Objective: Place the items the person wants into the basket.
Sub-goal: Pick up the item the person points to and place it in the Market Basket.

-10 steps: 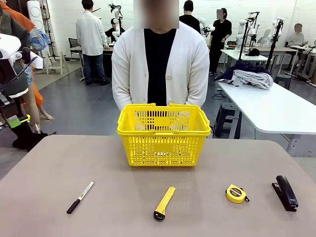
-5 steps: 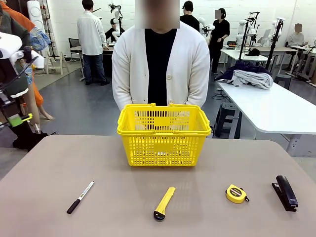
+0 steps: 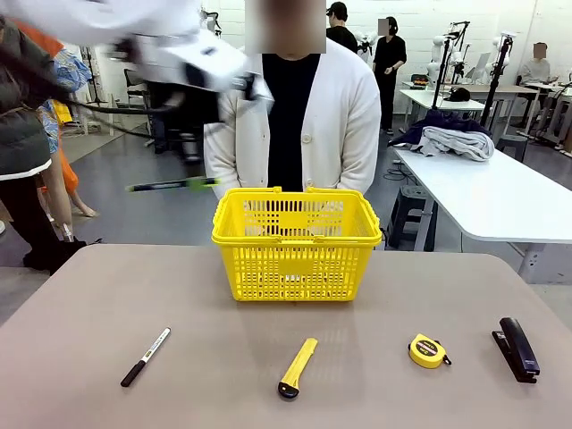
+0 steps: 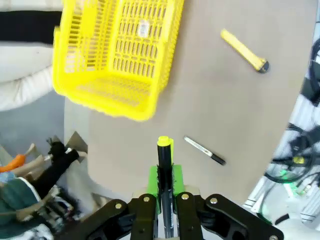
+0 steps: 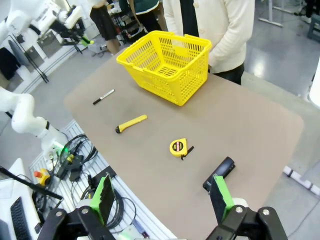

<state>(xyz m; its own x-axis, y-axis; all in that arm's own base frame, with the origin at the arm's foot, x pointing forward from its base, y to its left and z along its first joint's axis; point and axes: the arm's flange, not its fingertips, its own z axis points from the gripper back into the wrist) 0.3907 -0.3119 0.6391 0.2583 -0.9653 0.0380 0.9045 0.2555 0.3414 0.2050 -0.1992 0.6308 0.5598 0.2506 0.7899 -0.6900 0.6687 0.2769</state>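
Yellow lattice basket (image 3: 297, 243) upright at far middle of grey-brown bench (image 3: 80, 304), handles down on rim. Directly behind it, person (image 3: 344, 116) in white cardigan over black top, standing at far edge, hands hidden behind basket.

Left tool (image 4: 165, 176) clamped together on slim black pen (image 4: 165, 150), green pads pinching barrel, yellow end of pen sticking out past fingertips. In front view, pen horizontal in air, left of basket, above its rim, outside it, hanging under blurred left arm (image 3: 179, 54) stretched across upper left. In left wrist view, basket up and left of pen tip; tip seen against bare bench between basket and marker (image 4: 205, 151).

Right tool (image 5: 162, 197) wide apart, holding nothing, green pads (image 5: 103, 194) on either side of bottom edge, high above near right side of bench.

Near row on bench, left to right in front view: black-and-white marker, well apart from yellow utility knife (image 3: 297, 366) at middle, then small round yellow-and-black tape measure (image 3: 427, 350), then black stapler (image 3: 517, 349) close to right edge. All four flat on bench, none touching another, all clear of basket. Tape measure and stapler near each other, gap between. Knife roughly in line with basket centre, on near side.
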